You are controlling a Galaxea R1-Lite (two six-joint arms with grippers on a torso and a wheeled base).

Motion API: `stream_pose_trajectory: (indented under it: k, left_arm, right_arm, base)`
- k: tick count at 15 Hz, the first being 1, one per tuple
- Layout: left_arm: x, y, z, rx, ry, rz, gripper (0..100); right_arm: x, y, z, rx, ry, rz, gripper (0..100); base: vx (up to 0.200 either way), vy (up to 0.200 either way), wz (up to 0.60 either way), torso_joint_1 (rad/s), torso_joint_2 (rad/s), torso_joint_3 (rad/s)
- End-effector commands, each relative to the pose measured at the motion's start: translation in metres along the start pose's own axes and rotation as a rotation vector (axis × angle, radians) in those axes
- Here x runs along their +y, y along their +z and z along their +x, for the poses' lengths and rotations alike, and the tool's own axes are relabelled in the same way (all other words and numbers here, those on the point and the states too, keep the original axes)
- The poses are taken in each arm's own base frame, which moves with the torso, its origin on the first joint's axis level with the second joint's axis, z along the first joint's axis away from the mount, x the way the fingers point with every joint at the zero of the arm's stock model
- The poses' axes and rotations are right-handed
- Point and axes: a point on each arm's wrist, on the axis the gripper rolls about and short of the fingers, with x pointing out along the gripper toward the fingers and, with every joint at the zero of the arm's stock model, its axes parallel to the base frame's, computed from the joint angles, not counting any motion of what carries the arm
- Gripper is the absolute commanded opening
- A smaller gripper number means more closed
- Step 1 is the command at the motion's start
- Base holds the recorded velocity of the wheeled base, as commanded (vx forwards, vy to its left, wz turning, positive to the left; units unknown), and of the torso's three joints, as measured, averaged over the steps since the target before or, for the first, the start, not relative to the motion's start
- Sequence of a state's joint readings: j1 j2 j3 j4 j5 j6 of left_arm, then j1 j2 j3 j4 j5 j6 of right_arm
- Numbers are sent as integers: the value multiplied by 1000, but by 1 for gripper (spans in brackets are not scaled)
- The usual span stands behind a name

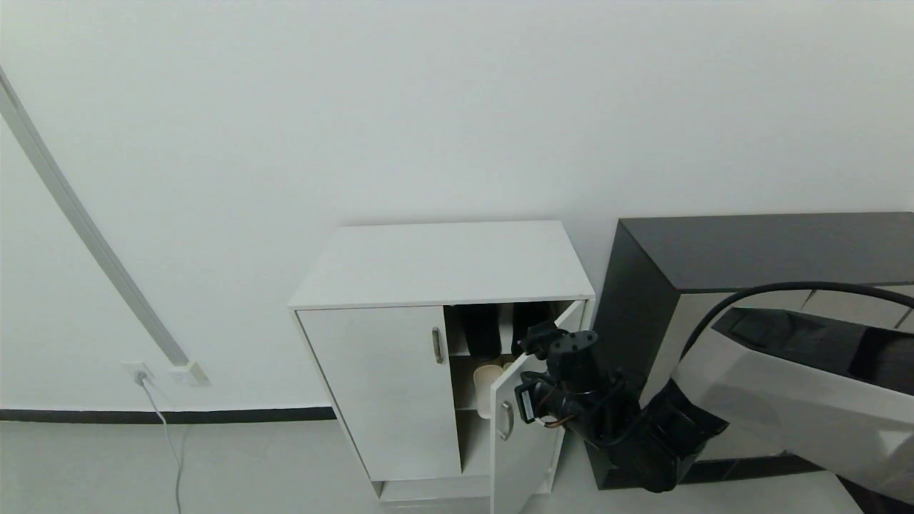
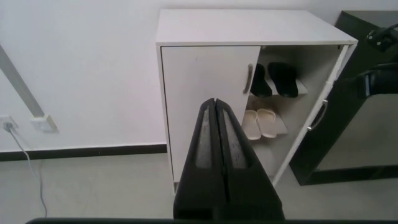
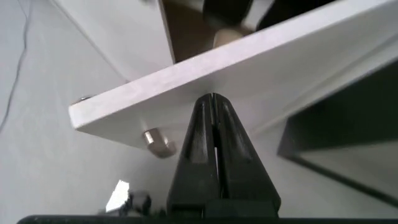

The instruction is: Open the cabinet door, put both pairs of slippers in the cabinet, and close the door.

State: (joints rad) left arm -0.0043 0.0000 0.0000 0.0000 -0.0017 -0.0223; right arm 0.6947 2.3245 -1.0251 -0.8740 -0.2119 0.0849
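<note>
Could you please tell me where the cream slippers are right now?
In the left wrist view, the cream slippers sit side by side on the middle shelf of the cabinet, in its open right half, directly below the black slippers.

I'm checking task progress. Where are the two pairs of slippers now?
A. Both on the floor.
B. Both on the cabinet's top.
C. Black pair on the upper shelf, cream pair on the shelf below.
C: inside the cabinet, the black pair lies on the upper shelf, the cream pair one shelf lower.
</note>
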Motion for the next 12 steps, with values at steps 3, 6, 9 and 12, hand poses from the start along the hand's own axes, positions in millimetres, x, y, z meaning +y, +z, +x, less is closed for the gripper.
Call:
stream_pose_trajectory:
  k: [3, 6, 9, 12]
  left_arm:
    - [0, 0, 0, 2, 1, -1, 0]
    - [0, 0, 0, 0, 0, -1, 0]
    - [0, 0, 0, 2, 1, -1, 0]
    - [0, 0, 0, 0, 0, -1, 0]
  right_arm:
    - [3, -9, 28, -18, -5, 6, 0]
    - [0, -6, 43, -53, -14, 19, 0]
    - [-2, 0, 54, -86, -21, 29, 0]
    - [-6, -3, 65, -98, -32, 35, 0]
  base:
    - [0, 0, 0, 0, 0, 0]
    - [0, 0, 0, 0, 0, 0]
    - [0, 0, 0, 0, 0, 0]
    - [0, 0, 0, 0, 0, 0]
